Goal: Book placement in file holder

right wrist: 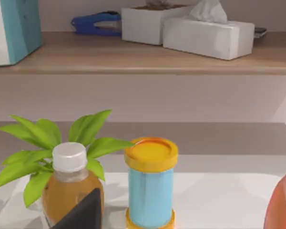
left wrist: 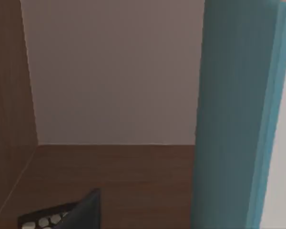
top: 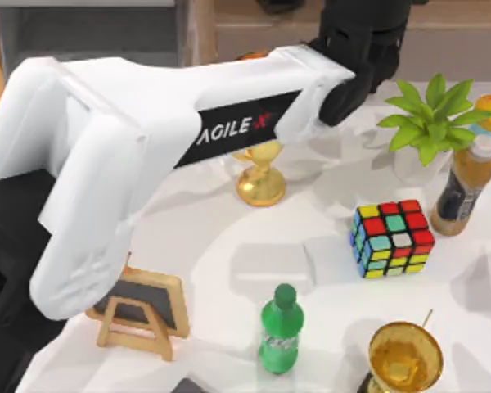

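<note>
One gripper works: my left gripper (top: 356,61), at the table's far edge, carries nothing that I can see; finger spread I cannot tell. Beyond lies the file holder (left wrist: 109,181). Risk, I judge: a carried book clipping a wall and twisting loose.

The left arm (top: 147,155) stretches across the table toward the far shelf, its gripper (top: 356,49) at the shelf's edge.
</note>
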Controlling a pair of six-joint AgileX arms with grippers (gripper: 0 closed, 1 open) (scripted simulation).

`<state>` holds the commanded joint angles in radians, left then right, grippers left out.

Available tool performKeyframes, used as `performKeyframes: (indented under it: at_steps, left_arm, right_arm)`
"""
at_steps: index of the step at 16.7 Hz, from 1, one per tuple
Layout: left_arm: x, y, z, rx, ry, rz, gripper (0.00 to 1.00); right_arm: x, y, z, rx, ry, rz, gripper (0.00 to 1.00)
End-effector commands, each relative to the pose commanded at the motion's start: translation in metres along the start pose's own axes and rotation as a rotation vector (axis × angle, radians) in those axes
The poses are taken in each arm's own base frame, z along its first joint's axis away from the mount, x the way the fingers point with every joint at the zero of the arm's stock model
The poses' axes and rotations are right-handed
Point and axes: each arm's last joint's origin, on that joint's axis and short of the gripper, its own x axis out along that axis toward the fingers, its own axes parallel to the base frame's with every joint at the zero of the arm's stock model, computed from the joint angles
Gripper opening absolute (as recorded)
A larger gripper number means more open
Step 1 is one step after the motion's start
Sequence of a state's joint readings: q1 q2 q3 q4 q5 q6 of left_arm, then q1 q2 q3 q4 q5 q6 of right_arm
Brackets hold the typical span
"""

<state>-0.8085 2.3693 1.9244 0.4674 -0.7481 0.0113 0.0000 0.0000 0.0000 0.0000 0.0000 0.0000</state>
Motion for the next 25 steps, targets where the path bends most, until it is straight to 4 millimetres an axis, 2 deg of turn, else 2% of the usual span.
performKeyframes:
  at_steps: [2, 4, 10, 17, 21, 25]
  left_arm:
    - [0.003, -0.016, -0.020, 0.000, -0.001, 0.009, 1.00]
    - [0.004, -0.023, -0.030, -0.001, -0.003, 0.015, 1.00]
    - [0.006, -0.021, -0.032, 0.002, 0.000, 0.018, 1.00]
    - [0.024, -0.023, -0.031, -0.001, -0.003, 0.015, 1.00]
    - [0.024, -0.023, -0.031, -0.001, -0.003, 0.016, 1.00]
    - [0.024, -0.023, -0.031, -0.001, -0.003, 0.016, 0.70]
  right_arm:
    - [0.000, 0.000, 0.000, 0.000, 0.000, 0.000, 1.00]
    - [0.000, 0.000, 0.000, 0.000, 0.000, 0.000, 1.00]
    - [0.000, 0.000, 0.000, 0.000, 0.000, 0.000, 1.00]
    - [0.000, 0.000, 0.000, 0.000, 0.000, 0.000, 1.00]
    - [0.000, 0.000, 0.000, 0.000, 0.000, 0.000, 1.00]
    - [0.000, 0.000, 0.000, 0.000, 0.000, 0.000, 1.00]
